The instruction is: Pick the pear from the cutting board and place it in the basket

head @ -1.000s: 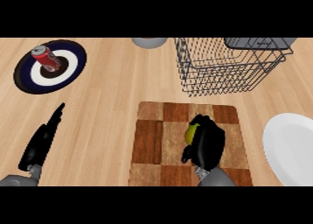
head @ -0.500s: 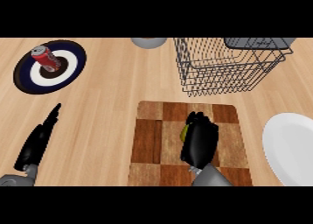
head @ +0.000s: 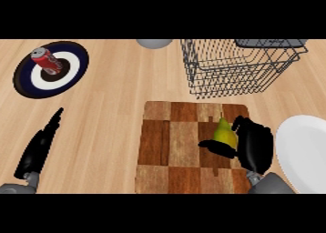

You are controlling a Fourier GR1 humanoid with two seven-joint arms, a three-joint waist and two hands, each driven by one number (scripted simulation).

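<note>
The pear (head: pixel 223 132) is yellow-green and small, with its thin end pointing up the view; it is held over the brown checkered cutting board (head: pixel 175 141), near the right side; the right hand (head: pixel 252 144) curls around the pear, with its thumb across the bottom of it; the left hand (head: pixel 39 148) is held edge-on above the counter at the left; the wire basket (head: pixel 240 63) stands past the board; a red can (head: pixel 47 60) stands on a dark plate (head: pixel 28 82), and its writing is too small to read.
</note>
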